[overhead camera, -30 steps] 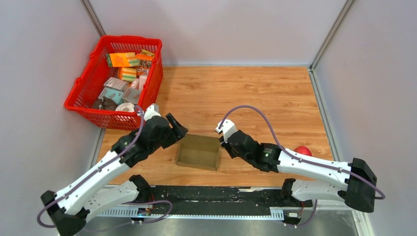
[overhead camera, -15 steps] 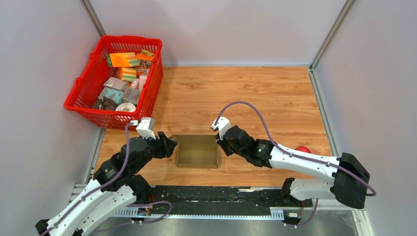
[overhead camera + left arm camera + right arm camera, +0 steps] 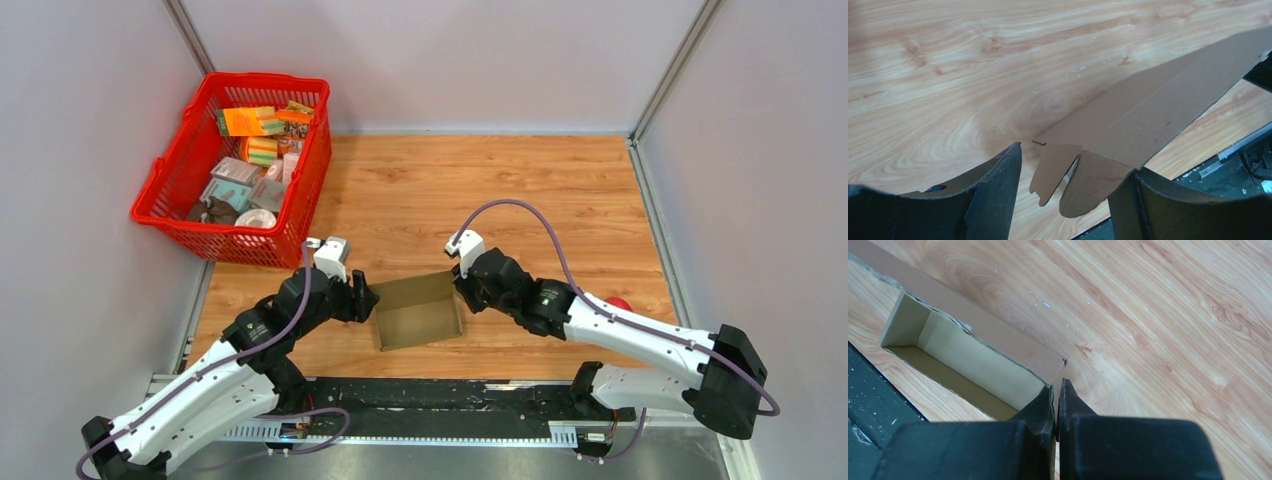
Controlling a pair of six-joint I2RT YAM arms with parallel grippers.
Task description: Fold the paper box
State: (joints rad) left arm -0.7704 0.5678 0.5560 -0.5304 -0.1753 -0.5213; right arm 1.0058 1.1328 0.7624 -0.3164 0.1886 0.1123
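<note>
Near the front edge of the wooden table (image 3: 500, 190), between the two arms, sits the paper box (image 3: 418, 312). It is a shallow, open-topped tray of plain brown cardboard, turned slightly askew to the table edge. Its walls are thin and matte with slightly ragged cut edges, and the inside faces are paler than the outside.

At the box's far right corner, the right gripper (image 3: 1058, 390) is pinched tight on the top edge of the wall, with one black finger inside the box and one outside.

The left gripper (image 3: 1075, 165) is at the box's left end with its fingers (image 3: 998, 185) spread wide. Two loose flaps (image 3: 1050, 172) with rounded ends hang in the gap between them. Whether either flap touches a finger cannot be told. From the left wrist view, the box's side panel slants up and away to the right, with a straight crease running along it.

The tabletop is glossy with a swirling light-oak grain, and bare wood stretches behind the box to the back wall. A red plastic lattice basket (image 3: 268, 78) holding small packets stands at the far left corner, well apart from the box. The print on the packets is too small to read. A red ball (image 3: 618, 304) lies near the right edge, partly behind the right arm. A black rail (image 3: 440, 395) runs just in front of the box.
</note>
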